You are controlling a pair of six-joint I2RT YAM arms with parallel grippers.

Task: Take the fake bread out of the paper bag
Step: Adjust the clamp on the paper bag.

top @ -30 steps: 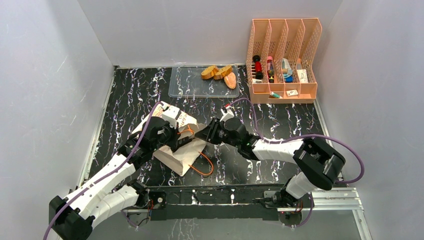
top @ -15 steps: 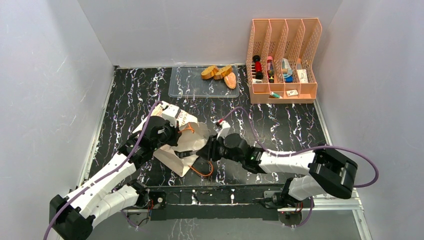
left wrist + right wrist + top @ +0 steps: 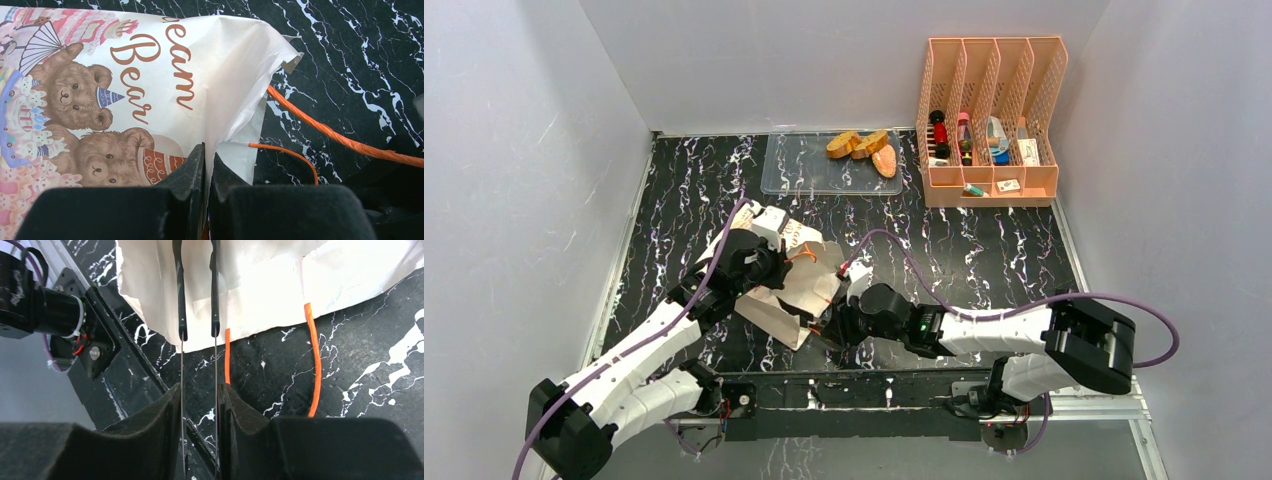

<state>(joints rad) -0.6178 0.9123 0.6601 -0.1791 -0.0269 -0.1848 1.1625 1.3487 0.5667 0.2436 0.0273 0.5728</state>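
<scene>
The paper bag (image 3: pixel 786 290) lies on the black table, its bear print facing up in the left wrist view (image 3: pixel 150 75). My left gripper (image 3: pixel 774 270) is shut on the bag's open edge (image 3: pixel 206 155). My right gripper (image 3: pixel 829 325) is at the bag's near edge, shut on thin black-tipped tongs (image 3: pixel 215 300), and shows in its own view (image 3: pixel 200 390). The tong tips reach into the bag's pale inside (image 3: pixel 280 280). Orange cord handles (image 3: pixel 312 360) trail on the table. Fake bread pieces (image 3: pixel 864 148) lie at the back. No bread shows in the bag.
A clear plastic tray (image 3: pixel 799 170) at the back holds the bread pieces. A peach mesh organiser (image 3: pixel 989 120) with small items stands at the back right. The table's metal front rail (image 3: pixel 904 390) runs just on the near side of my right gripper.
My right gripper has moved toward the near edge, from beside the bag's mouth to its near corner. My left gripper still holds the bag, which has shifted slightly.
</scene>
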